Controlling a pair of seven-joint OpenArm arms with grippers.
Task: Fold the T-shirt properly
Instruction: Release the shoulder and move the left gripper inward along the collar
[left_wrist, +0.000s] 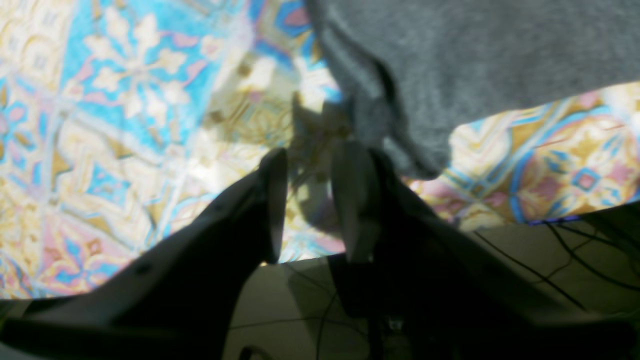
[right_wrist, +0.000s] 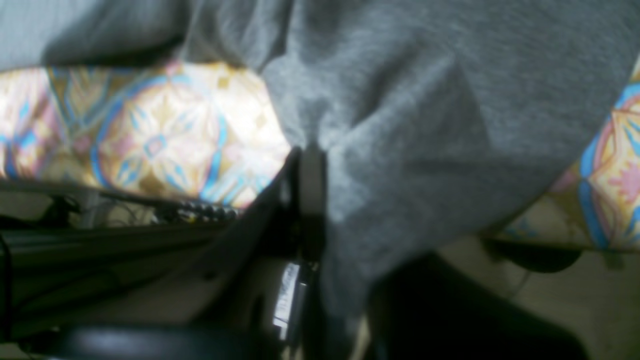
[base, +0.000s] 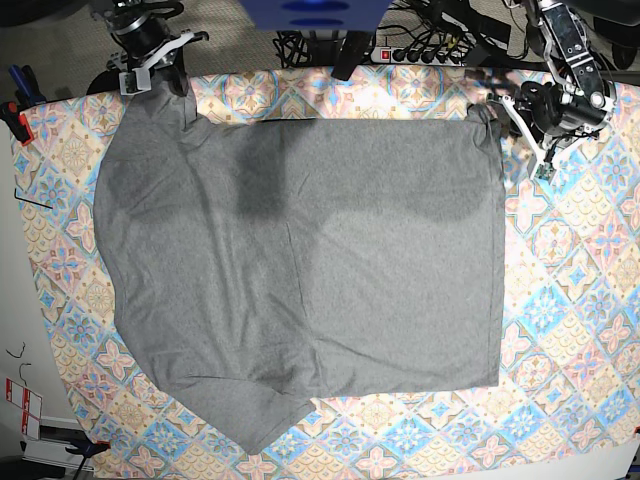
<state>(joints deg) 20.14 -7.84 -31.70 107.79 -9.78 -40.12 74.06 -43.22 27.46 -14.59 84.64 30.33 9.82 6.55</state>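
The heather-grey T-shirt (base: 380, 220) lies spread across the middle of the patterned tablecloth (base: 570, 350), broad and mostly smooth, with soft creases through its body. In the base view, its lower left part runs down to a point near the bottom edge, while its lower right corner is squarer.

The right pincer (right_wrist: 320, 155) is clenched on a gathered bit of the T-shirt at its upper left, the cloth draping in folds from the grip. The blurred fingertips seem to have the fabric pinched between them, though the close view is soft.

The left pincer (left_wrist: 314, 156) is released, its fingertips parted with no cloth between them, just beside a folded, narrow end of the T-shirt at its upper right. Dark cables (left_wrist: 562, 247) show beyond the tablecloth's edge.
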